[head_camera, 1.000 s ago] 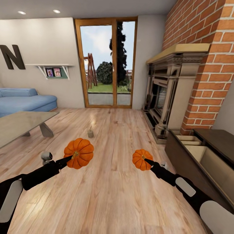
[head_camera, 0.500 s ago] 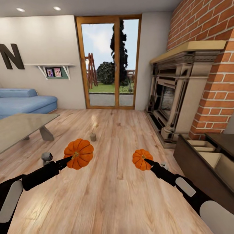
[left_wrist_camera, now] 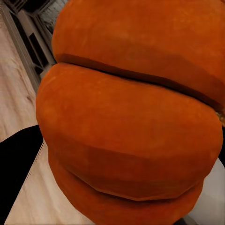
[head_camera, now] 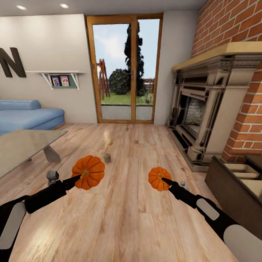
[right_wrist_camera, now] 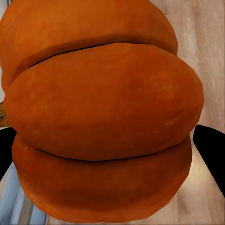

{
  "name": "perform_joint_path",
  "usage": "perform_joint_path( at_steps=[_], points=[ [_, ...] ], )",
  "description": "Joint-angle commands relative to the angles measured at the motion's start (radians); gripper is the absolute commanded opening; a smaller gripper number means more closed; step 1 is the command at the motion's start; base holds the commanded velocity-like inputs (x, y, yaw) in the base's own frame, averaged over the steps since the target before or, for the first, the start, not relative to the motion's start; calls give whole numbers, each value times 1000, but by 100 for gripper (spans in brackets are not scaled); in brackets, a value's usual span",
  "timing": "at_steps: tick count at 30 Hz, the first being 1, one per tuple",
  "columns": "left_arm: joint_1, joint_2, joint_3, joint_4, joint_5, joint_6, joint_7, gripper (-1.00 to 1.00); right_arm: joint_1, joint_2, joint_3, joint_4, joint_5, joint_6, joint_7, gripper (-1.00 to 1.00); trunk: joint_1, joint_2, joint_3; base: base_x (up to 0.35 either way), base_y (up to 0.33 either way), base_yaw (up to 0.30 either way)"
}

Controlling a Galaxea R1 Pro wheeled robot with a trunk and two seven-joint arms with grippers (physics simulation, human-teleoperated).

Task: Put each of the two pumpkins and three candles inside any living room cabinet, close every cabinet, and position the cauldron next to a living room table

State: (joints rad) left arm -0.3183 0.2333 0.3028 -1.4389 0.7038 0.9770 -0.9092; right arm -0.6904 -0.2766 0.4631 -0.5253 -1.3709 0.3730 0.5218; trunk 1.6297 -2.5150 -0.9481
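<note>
The bigger pumpkin hangs above the plank floor, my left gripper shut on it; up close, the left wrist view has its orange ribs. The smaller pumpkin is held the same way by my right gripper, and its ribs loom large in the right wrist view. One candle stands on the floor ahead, between the two pumpkins and farther off. The dark cabinet sits at the right edge, its front open on pale compartments. A corner of the table shows at the left.
A brick fireplace with a dark hearth runs along the right wall. The blue sofa is behind the table at the left. A glass patio door closes the far wall. Open plank floor lies ahead.
The door and fireplace have grown and slid rightward, so the camera has moved forward; the cabinet now sits nearer the right edge. Both arms hold their pumpkins in the same pose.
</note>
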Motion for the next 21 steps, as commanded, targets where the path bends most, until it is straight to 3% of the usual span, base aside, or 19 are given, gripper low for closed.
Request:
perform_joint_path(
  at_steps=[1, 5, 10, 21],
  points=[
    [-1, 0, 1, 0, 11, 8, -4, -100, -1, -1, 3, 0, -14, 4, 1, -100, 0, 0, -1, 270, 208, 0],
    [-1, 1, 1, 0, 11, 9, -4, -100, -1, -1, 3, 1, -14, 4, 1, -100, 0, 0, -1, 266, 209, -13],
    [-1, 1, 1, 0, 10, 8, -5, -100, -1, -1, 3, 1, -14, 4, 1, -100, 0, 0, -1, 214, 171, -228],
    [-1, 1, 31, 0, 11, 9, -5, -100, -1, -1, 3, 1, -14, 4, 1, -100, 0, 0, -1, 22, 16, -286]
  ],
)
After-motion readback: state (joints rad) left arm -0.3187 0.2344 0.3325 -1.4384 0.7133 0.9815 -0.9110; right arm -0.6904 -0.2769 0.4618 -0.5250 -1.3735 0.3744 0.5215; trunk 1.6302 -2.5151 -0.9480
